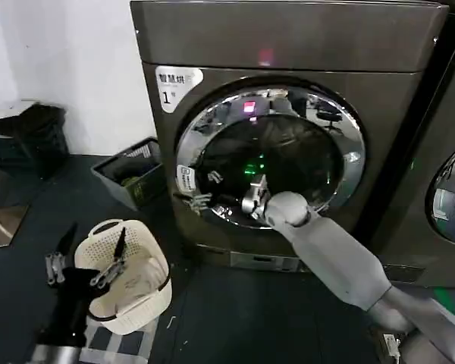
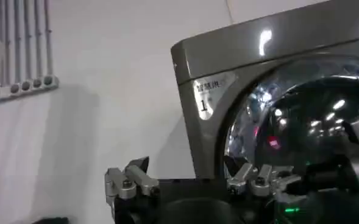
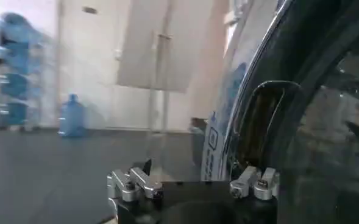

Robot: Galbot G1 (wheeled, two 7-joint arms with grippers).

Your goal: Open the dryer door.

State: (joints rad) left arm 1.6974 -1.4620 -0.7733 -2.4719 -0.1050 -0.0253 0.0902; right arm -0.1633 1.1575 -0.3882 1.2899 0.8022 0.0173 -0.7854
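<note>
The right gripper (image 1: 199, 201) reaches across the front of the big dark grey-bronze metallic dryer (image 1: 288, 45), its grey arm stretching up from the lower right of the head view. Its jaws sit at the left edge of the large round dryer door (image 1: 269, 155), a wide shiny chrome ring around dark tinted glass, right by the small white sticker on the ring. In the right wrist view the right gripper (image 3: 194, 182) has its jaws spread apart, one finger against the chrome ring and the recessed handle slot, the other out in open air beside the machine; they clamp on nothing that can be seen. The dryer door (image 3: 301, 109) rises just beyond the jaws and appears to lie flush against the dryer's front.

The dryer bears a white "1" label (image 1: 176, 85) with Chinese characters above and to the outside of the jaws, and a small pink light (image 1: 249, 107) glows near the top of the door ring.

The left gripper (image 1: 83, 265) hangs low and well apart from the door, over a cream perforated plastic laundry basket (image 1: 148, 292) standing on the dark floor. Its jaws are parted and empty; the left wrist view shows the left gripper (image 2: 194, 182) with both fingertips spread wide, the dryer (image 2: 277, 42) and its label ahead of them.

A dark crate (image 1: 129, 176) sits on the floor beside the dryer, and a second machine's chrome-ringed door (image 1: 451, 193) shows at the right edge.
</note>
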